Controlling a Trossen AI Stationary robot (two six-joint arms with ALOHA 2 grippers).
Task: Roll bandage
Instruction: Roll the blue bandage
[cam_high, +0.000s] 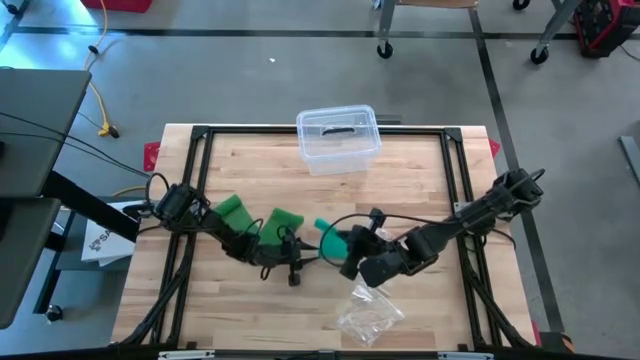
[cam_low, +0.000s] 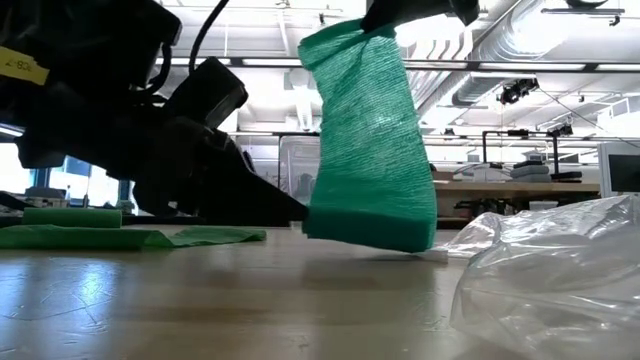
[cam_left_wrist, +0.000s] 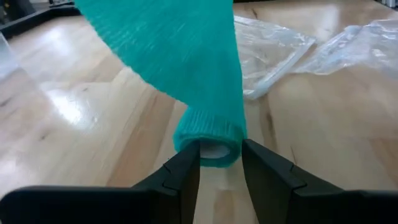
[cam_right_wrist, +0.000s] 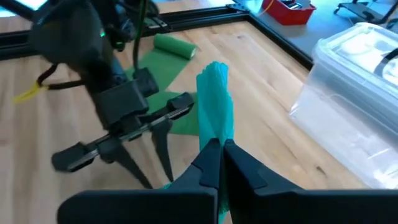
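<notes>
Wooden desk (cam_high: 420, 190), teal bandage (cam_low: 370, 140) hanging from the right gripper.
Left gripper (cam_left_wrist: 221, 163) jaws are part open at its rolled end; right gripper (cam_right_wrist: 219, 152) jaws pinch the strip's upper end, hidden above in the low view.

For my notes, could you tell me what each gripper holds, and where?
The left gripper holds nothing yet, part open at the teal bandage's rolled end; the right gripper pinches its loose upper end.

Teal bandage (cam_low: 370, 140), stretchy ribbed gauze, partly rolled: small roll end (cam_left_wrist: 208, 140) down on the wooden tabletop (cam_low: 250, 300), loose tail pulled up steeply above it, slightly tilted, roughly mid-table.
</notes>
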